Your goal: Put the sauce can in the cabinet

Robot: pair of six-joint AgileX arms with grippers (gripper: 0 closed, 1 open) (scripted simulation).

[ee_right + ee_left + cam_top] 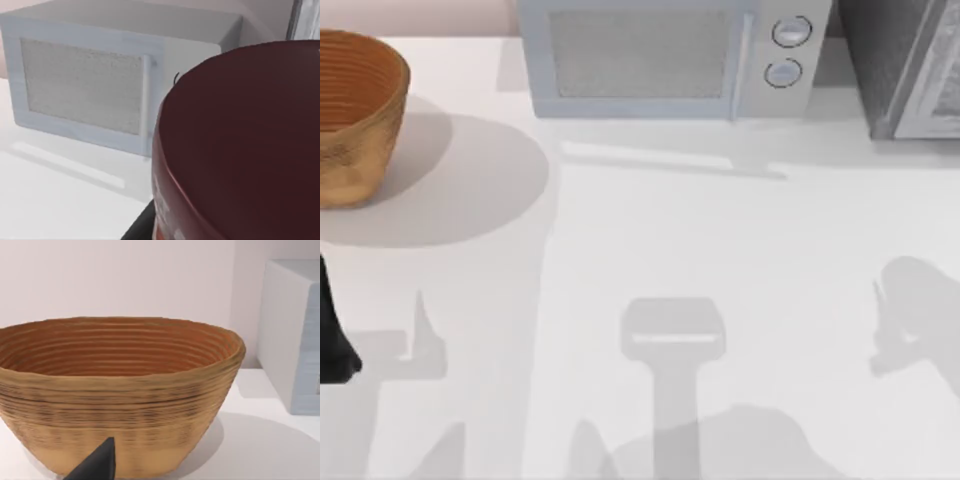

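Top view: the cabinet (905,65) stands at the table's (720,260) far right corner, beside the microwave (670,55); my left arm sits parked at the left edge near the basket (350,115).

Left wrist view: the basket up close, one dark fingertip (97,465) showing; I cannot tell the fingers' spread.

Right wrist view: the sauce can (240,145) looms close against the camera, apparently carried for the cabinet, though I cannot tell whether fingers clamp it.

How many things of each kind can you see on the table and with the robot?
Woven baskets: 1, the basket at the table's left.
Microwaves: 1, the white microwave at the back.
Cabinets: 1, the grey cabinet at the back right.
Cans: 1, the sauce can, close up in the right wrist view.
Total: 4
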